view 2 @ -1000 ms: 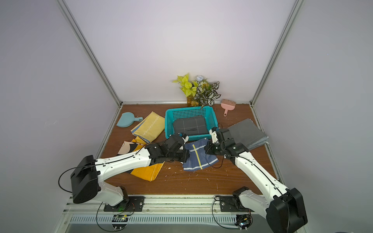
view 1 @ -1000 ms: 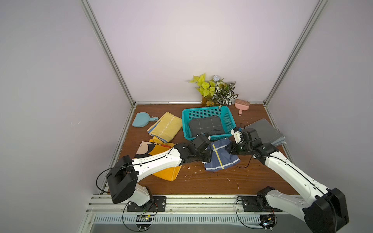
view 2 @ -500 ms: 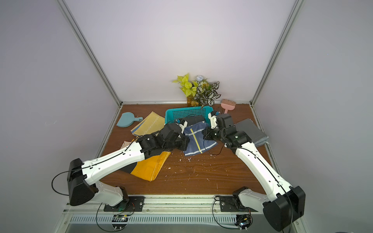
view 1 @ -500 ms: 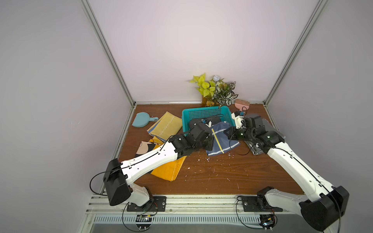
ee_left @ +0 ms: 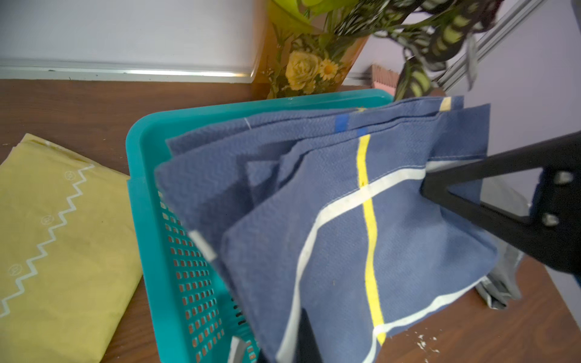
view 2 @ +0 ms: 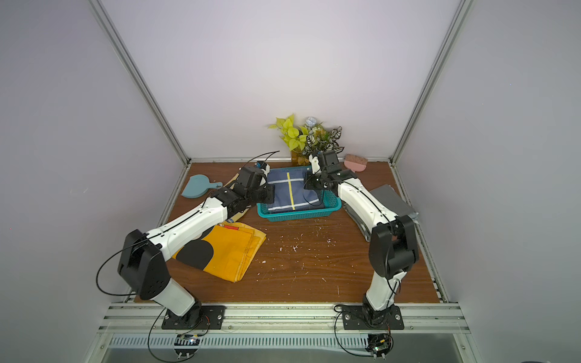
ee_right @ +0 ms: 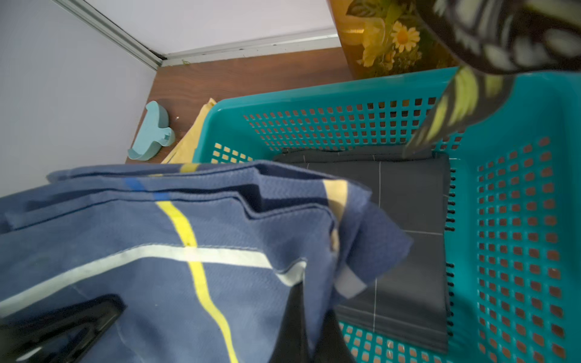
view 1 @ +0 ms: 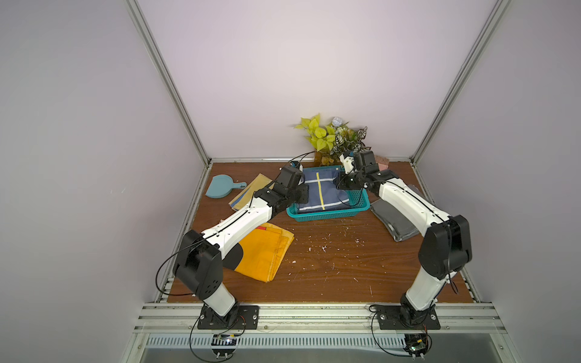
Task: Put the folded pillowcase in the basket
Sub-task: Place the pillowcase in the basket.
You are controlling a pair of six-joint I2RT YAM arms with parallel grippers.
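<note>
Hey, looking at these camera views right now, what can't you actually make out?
- Both top views: the dark folded cloth in the basket is covered by the pillowcase.
- Both top views: fingertips of the left gripper and right gripper, hidden under their wrists.
- Right wrist view: a blurred leaf blocks part of the basket's wall.
- Any view: whether pillowcase touches cloth.

Pale lilac walls (view 1: pixel 283 78) close in on three sides, silver aluminium posts (view 1: pixel 168 85) climb the corners, and soft even light falls on the dark wood-grain bench (view 1: pixel 330 276), speckled with white flecks (view 1: pixel 323 249).
</note>
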